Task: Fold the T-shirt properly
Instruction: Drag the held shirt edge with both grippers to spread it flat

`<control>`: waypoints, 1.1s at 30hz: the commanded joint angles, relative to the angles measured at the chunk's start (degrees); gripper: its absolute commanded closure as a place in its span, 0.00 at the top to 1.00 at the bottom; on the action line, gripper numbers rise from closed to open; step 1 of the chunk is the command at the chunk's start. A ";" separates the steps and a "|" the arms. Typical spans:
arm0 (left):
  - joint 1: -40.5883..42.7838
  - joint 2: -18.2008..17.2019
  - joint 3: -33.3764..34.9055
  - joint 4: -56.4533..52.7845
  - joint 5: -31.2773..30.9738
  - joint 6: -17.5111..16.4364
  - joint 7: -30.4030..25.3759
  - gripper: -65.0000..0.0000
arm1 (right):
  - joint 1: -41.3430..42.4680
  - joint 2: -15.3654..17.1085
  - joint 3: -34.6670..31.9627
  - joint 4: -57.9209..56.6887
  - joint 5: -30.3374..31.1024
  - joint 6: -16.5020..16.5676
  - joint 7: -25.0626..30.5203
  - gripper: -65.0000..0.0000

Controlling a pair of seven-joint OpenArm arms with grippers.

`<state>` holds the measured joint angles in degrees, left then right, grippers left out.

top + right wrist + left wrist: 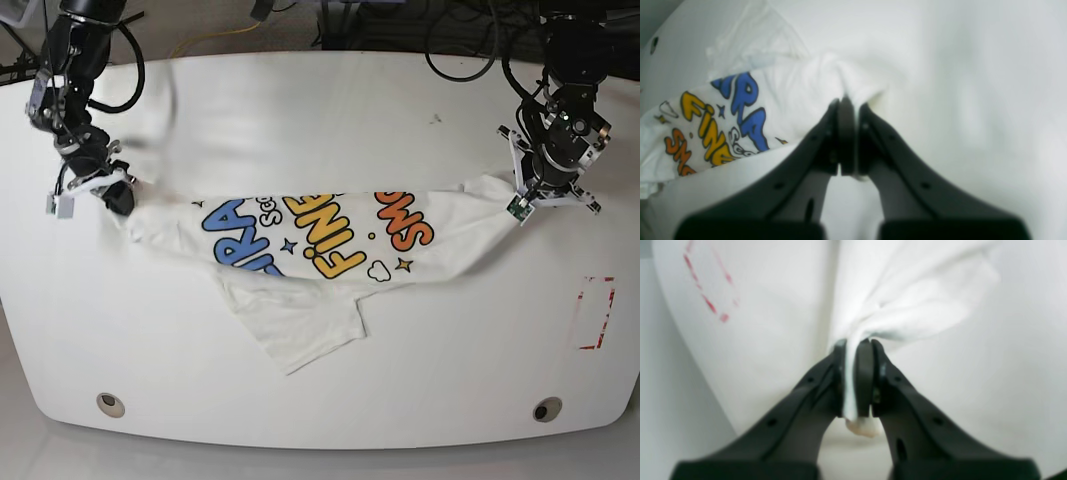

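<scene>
White counter [320, 110] w/ red dashed marking [597, 313] near one edge. T-shirt [330, 250] stretched across the middle, printed side up, a sleeve lying toward the front edge. Left gripper [855, 350] fingers clamped on a bunched bit of white fabric at one end; right gripper [848, 103] fingers closed on the other end, next to blue & yellow lettering.

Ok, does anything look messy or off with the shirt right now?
Yes. The T-shirt hangs stretched between the left end effector and right end effector, but one sleeve trails loose and crumpled on the table below the print, so the cloth is not spread evenly.
</scene>
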<state>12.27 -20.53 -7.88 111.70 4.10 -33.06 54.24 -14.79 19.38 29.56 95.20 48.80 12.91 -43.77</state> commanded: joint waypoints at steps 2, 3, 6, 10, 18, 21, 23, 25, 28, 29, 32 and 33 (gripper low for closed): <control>1.75 -0.87 -0.52 1.14 0.25 0.40 -0.66 0.00 | -2.40 -0.26 1.60 3.66 0.92 0.41 1.26 0.00; 2.28 -0.96 -0.78 1.14 0.25 0.40 -0.66 0.00 | -3.10 -0.43 1.69 4.10 0.92 0.41 1.26 0.00; 4.21 -1.14 -3.42 1.14 0.25 -0.22 -0.74 0.00 | -5.83 -0.52 1.78 5.68 0.92 0.41 1.26 0.00; 4.47 -1.14 -8.08 0.96 0.61 -6.94 -0.74 0.00 | -8.03 -0.52 1.95 5.68 0.92 0.41 1.26 0.00; 4.47 -1.22 -13.97 0.78 0.69 -6.94 -0.74 0.00 | -11.81 -2.89 4.94 5.77 0.92 0.41 1.00 0.00; 4.56 -2.54 -14.05 0.78 0.69 -6.94 -0.74 0.00 | -12.69 -3.24 4.94 6.91 0.83 0.41 0.91 0.00; 4.56 -2.89 -14.14 0.70 0.61 -6.94 -0.74 0.00 | -13.57 -3.60 4.94 8.49 0.92 0.41 0.91 0.00; 4.56 -2.89 -14.14 0.70 0.52 -6.94 -0.74 0.00 | -14.36 -4.91 4.86 10.69 0.92 0.41 0.91 0.00; 4.65 -2.98 -15.64 0.70 0.61 -6.94 -0.74 0.00 | -15.50 -6.32 4.86 14.12 0.83 0.41 0.91 0.00; 4.65 -2.81 -16.08 0.78 0.52 -6.94 -0.74 0.00 | -15.50 -6.41 4.77 14.74 0.83 0.41 0.91 0.00; 4.65 -2.81 -16.69 0.70 0.52 -6.94 -0.74 0.00 | -15.85 -6.58 4.68 16.14 0.92 0.41 0.03 0.14; 4.65 -2.81 -16.69 0.70 0.61 -6.94 -0.74 0.00 | -15.85 -6.58 4.68 16.23 0.92 0.41 -0.67 0.22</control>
<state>17.28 -22.41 -24.16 111.59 4.12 -40.38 53.78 -30.48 12.03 33.87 110.00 49.17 13.04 -44.53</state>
